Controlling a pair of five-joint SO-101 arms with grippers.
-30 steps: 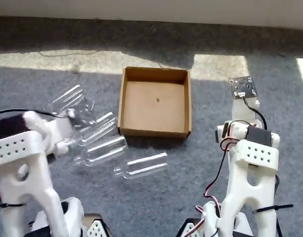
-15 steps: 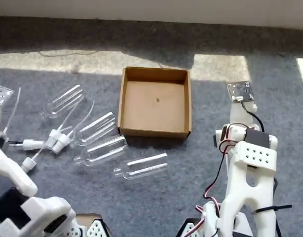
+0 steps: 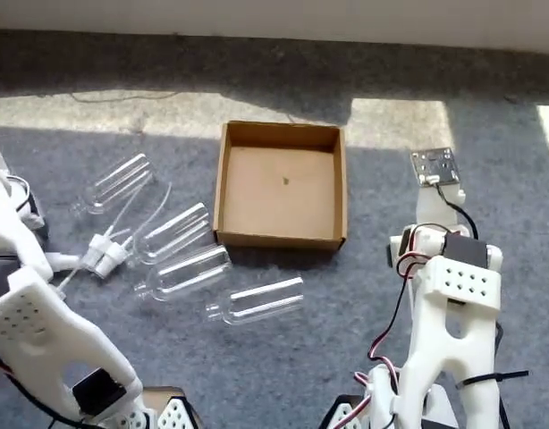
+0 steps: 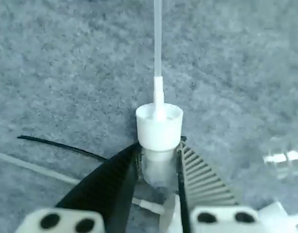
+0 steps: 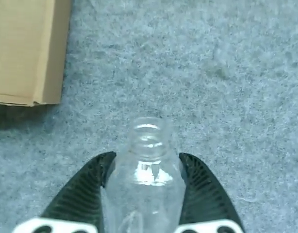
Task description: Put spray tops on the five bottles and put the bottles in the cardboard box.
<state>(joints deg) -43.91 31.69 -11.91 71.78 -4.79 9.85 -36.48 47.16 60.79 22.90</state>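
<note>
- Spray top of white plastic sits gripped by its collar in the left claw, whose jaws are narrow around it; its thin dip tube runs straight out, away from the claw
- Clear plastic bottle is held by the shoulders in the right claw, jaws closed on it, with the open threaded neck pointing away from the claw, over bare carpet
- The coming move, as I judge it, turns on the two long axes: tube and neck must face each other on one line, tube tip first into the mouth
- In the high view the left arm and right arm stand well apart, with the brown cardboard box between them, so both have to come inward to meet
- Four more clear bottles lie on their sides beside the box on the left arm's side, uncapped: one farthest out, then and, necks mostly toward that arm
- Loose white spray tops lie just beside those necks, nearer the left arm
- The box stands open with nothing in it but a small speck
- The desk is covered in grey carpet, which should keep the lying bottles from rolling; sunlight falls in bright patches behind the box, and a pale strip runs along the far edge
</note>
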